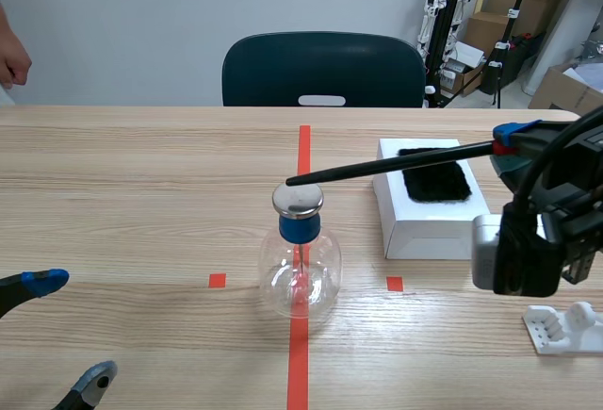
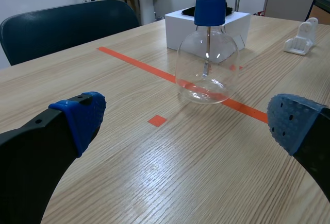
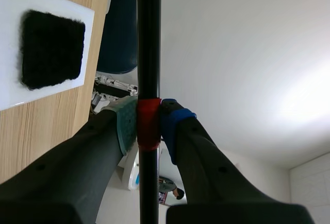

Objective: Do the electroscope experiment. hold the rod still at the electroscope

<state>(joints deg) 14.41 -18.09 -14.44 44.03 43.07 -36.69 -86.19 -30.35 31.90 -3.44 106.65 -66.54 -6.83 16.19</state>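
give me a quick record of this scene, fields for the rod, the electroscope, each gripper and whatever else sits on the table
rod: long black rod with a red band, tilted, tip just over the electroscope's metal disc; contact cannot be told
electroscope: clear glass flask with blue stopper, upright on the orange-red line
right gripper: shut on the rod at the red band
left gripper: open, low over the table, apart from the flask
other: white box bearing a black fuzzy pad; small white plastic stand
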